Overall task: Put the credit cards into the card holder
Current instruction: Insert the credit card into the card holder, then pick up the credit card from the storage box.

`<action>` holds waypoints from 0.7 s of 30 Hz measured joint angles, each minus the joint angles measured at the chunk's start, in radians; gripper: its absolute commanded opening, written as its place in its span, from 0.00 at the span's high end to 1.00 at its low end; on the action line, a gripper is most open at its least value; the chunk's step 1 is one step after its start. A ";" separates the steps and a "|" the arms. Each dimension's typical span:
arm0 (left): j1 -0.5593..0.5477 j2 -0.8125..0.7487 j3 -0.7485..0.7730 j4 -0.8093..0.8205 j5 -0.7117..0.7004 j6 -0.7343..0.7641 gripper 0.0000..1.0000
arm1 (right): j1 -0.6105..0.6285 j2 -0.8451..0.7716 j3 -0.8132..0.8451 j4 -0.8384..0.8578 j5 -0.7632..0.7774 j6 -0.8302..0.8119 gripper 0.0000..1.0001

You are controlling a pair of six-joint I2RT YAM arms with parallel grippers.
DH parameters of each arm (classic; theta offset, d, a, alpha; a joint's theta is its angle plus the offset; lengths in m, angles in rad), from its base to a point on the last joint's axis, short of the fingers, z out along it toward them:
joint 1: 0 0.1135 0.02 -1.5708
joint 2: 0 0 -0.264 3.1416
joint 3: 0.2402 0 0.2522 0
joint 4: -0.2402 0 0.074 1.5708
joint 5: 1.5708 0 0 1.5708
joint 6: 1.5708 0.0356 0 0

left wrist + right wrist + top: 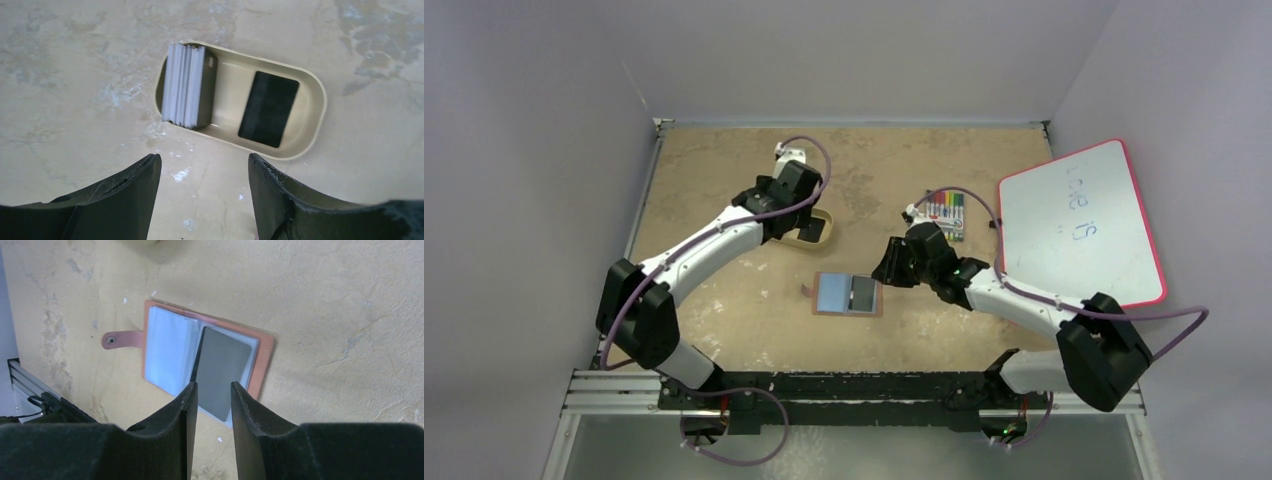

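Note:
The brown card holder [848, 295] lies open on the table, blue-grey inside, snap strap to its left. In the right wrist view [167, 347] a dark grey credit card [222, 371] sits in its right half. My right gripper [212, 386] hovers just above the card, jaws a narrow gap apart and empty; it is right of the holder in the top view [890, 264]. More credit cards are in the tan oval tray [312, 95]: a stack on edge [187, 85] and one black card lying flat [268, 108]. My left gripper [204, 164] is open and empty over the table, short of the tray.
A pack of coloured markers [945, 212] lies behind the right gripper. A white board with a red rim [1079, 225] leans at the right. The tan tray [816, 230] sits left of centre, partly under the left arm. Walls close in on three sides.

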 measured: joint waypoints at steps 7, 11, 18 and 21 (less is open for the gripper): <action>0.056 0.165 0.138 -0.060 -0.040 0.108 0.21 | 0.000 -0.027 0.013 -0.008 0.006 -0.011 0.67; 0.069 0.289 0.201 -0.074 -0.048 0.151 0.23 | 0.000 -0.027 0.013 -0.008 0.005 -0.010 0.67; 0.087 0.393 0.249 -0.102 -0.102 0.193 0.27 | 0.000 -0.027 0.012 -0.008 0.005 -0.010 0.67; 0.108 0.406 0.265 -0.107 -0.115 0.202 0.29 | 0.000 -0.028 0.011 -0.008 0.006 -0.010 0.67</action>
